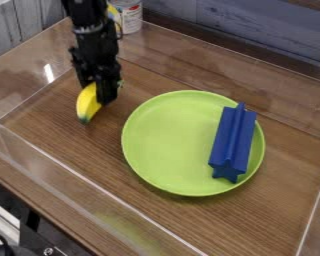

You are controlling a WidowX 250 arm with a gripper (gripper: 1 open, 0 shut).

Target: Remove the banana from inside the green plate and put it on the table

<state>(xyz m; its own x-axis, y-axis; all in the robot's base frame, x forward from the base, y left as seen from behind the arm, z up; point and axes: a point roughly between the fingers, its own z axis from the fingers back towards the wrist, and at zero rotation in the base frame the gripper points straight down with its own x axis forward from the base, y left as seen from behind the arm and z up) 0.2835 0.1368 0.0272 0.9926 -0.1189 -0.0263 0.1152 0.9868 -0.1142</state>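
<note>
My gripper [99,88] points straight down at the left of the table [69,150], shut on the upper end of the yellow banana [88,104]. The banana hangs from the black fingers, its lower tip close to the wood; whether it touches the surface I cannot tell. It is left of the green plate [176,140], clear of the plate's rim. The plate lies in the middle of the table.
A long blue ridged block [234,139] lies on the right half of the plate. Clear acrylic walls [23,90] border the tabletop on the left and front. A white and yellow container [125,15] stands behind the back wall.
</note>
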